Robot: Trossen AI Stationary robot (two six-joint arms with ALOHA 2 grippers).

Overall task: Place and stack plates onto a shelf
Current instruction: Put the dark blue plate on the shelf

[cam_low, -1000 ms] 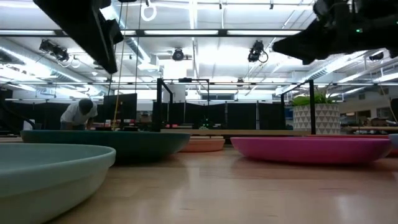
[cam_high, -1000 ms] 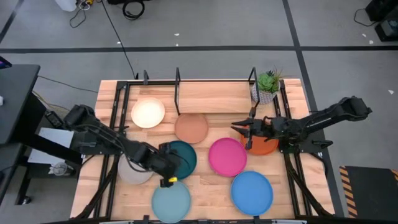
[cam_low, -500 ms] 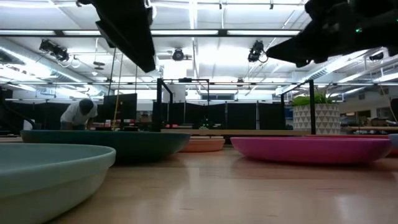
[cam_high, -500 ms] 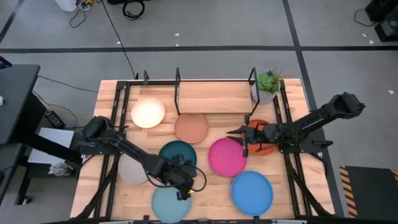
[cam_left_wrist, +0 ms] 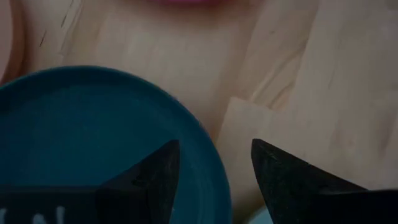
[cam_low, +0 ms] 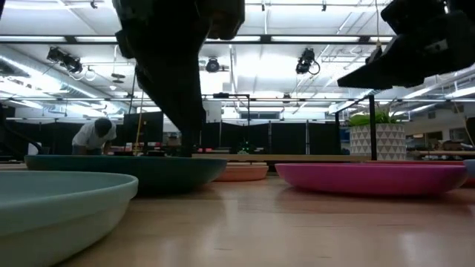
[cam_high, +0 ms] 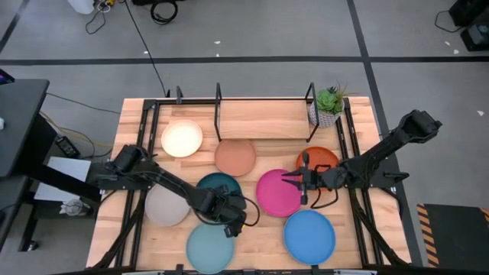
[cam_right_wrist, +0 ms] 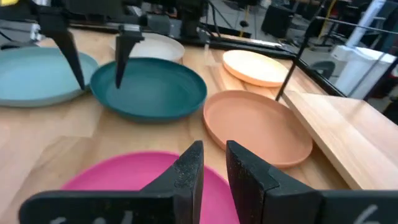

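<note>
Eight plates lie flat on the wooden table: cream [cam_high: 182,139], peach-tan [cam_high: 234,156], orange [cam_high: 321,158], dark teal [cam_high: 216,186], magenta [cam_high: 276,192], grey [cam_high: 164,208], pale teal [cam_high: 210,248], bright blue [cam_high: 309,235]. The black rod shelf [cam_high: 218,95] stands at the far edge. My left gripper [cam_left_wrist: 214,152] is open, low over the dark teal plate's rim [cam_left_wrist: 208,162], one finger above the dish and one above the table. My right gripper [cam_right_wrist: 214,158] hovers over the magenta plate [cam_right_wrist: 130,174], its fingers a narrow gap apart.
A small potted plant [cam_high: 328,103] stands at the shelf's far right corner. A pale wooden board [cam_high: 263,118] lies within the shelf. Plates crowd the middle and near parts of the table. A person [cam_low: 93,137] bends over in the room behind.
My left gripper has swung from the dark teal plate's left side across toward the table's right and near edge, and has come down to that plate's rim. My right gripper has drawn off the orange plate toward the near edge and now hangs over the magenta plate.
</note>
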